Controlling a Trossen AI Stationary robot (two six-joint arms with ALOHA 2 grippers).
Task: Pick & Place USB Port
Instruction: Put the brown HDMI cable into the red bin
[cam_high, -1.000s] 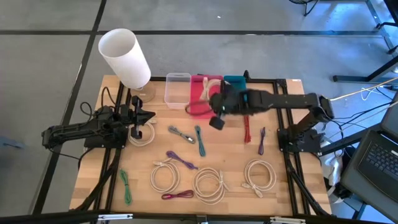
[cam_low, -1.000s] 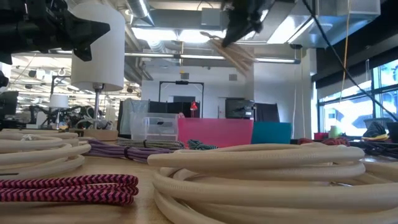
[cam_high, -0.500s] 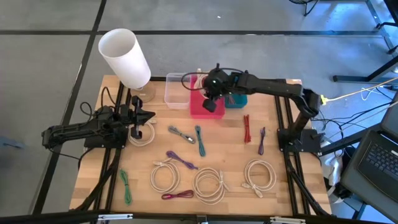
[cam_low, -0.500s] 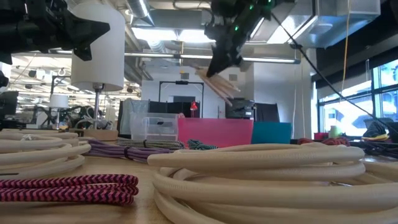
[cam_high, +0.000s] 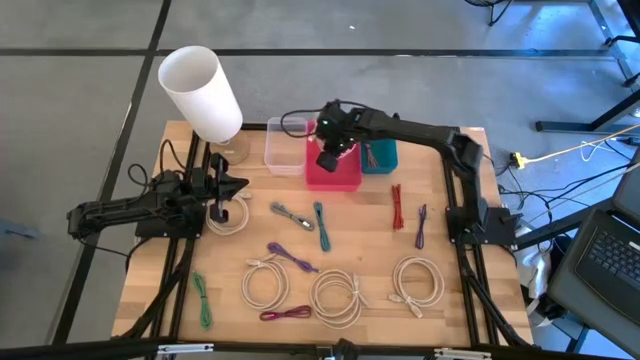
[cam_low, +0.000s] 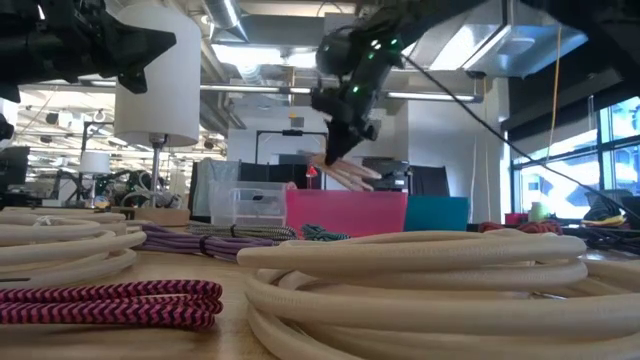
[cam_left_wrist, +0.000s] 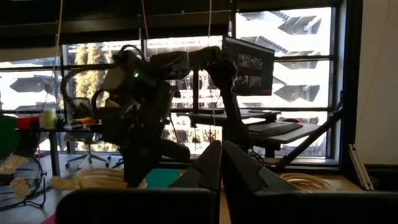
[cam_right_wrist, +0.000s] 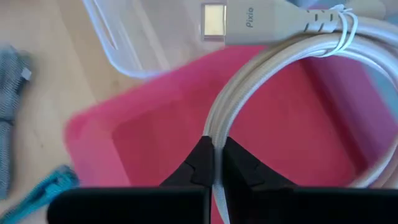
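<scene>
My right gripper (cam_high: 328, 157) hangs over the pink bin (cam_high: 345, 178) at the table's far side, shut on a cream USB cable coil (cam_right_wrist: 292, 93). The coil's plug (cam_right_wrist: 214, 28) reaches out over the clear bin (cam_high: 284, 146). In the low view the coil (cam_low: 345, 176) hangs just above the pink bin's rim (cam_low: 345, 196). A teal bin (cam_high: 381, 156) stands to the right of the pink one. My left gripper (cam_high: 243, 185) waits shut at the table's left, beside another cream coil (cam_high: 228, 216). My right gripper pinches the cream coil's bundled strands (cam_right_wrist: 217, 124) between its two fingers, coming from above and pointing down. The coil is lifted clear and hangs below the fingers over the pink bin, its plug end sticking out sideways.
A lamp with a white shade (cam_high: 200, 92) stands at the far left corner. Several loose cables lie on the wood: cream coils (cam_high: 335, 298) (cam_high: 418, 280), purple (cam_high: 290, 258), teal (cam_high: 321, 225), red (cam_high: 397, 205) and green (cam_high: 203, 300) ones.
My right gripper has carried the cream coil from above the table's middle toward the far edge and leftward, over the pink bin, and has come down, so the coil now hangs just above that bin's rim. The gripper has stayed shut.
</scene>
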